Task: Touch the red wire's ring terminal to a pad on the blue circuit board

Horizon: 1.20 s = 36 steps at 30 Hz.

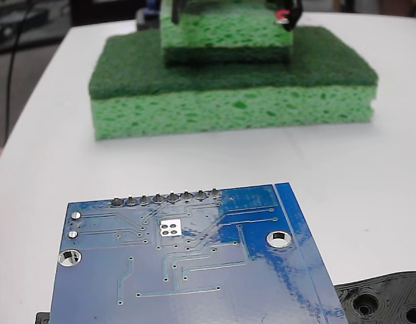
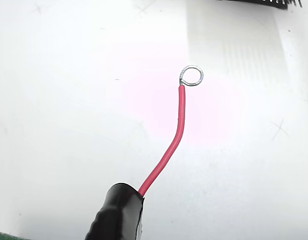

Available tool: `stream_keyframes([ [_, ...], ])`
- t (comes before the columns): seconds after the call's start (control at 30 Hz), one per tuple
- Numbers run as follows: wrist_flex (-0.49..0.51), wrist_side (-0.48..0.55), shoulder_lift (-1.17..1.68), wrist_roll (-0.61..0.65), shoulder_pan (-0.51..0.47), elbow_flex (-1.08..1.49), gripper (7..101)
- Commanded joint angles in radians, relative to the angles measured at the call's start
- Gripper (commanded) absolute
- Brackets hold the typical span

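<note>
Blue circuit board (image 1: 194,270) foremost; gripper's opening unclear, red wire (image 2: 168,145) protruding.

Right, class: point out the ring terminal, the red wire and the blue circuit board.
ring terminal (image 2: 191,76), wrist view, on its silver loop.
red wire (image 2: 176,131), wrist view, mid-length of the insulation.
blue circuit board (image 1: 194,270), fixed view, on its bare blue face.

A white table (image 1: 369,162) carries everything in the fixed view. A large green sponge (image 1: 231,91) with a darker scrubbing top lies on it toward 12 o'clock, and a smaller green sponge (image 1: 226,37) is stacked on that. The blue circuit board (image 1: 194,263) sits at 6 o'clock, and a black perforated plastic piece (image 1: 386,300) is just beside it at 4 o'clock.
</note>
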<state>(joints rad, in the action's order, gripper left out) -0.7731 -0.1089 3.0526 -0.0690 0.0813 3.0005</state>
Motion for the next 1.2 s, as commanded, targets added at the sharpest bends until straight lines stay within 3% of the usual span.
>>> stream_keyframes([
  [0.03, 0.002, 0.006, 0.002, 0.005, -0.002, -0.005, 100.3],
  [0.47, 0.002, 0.008, 0.002, -0.003, -0.014, -0.006, 100.3],
  [0.93, -0.015, 0.184, -0.031, 0.083, -0.227, -0.152, 100.3],
  [1.2, -0.005, 0.379, -0.348, 0.209, -0.436, -0.36, 100.3],
])
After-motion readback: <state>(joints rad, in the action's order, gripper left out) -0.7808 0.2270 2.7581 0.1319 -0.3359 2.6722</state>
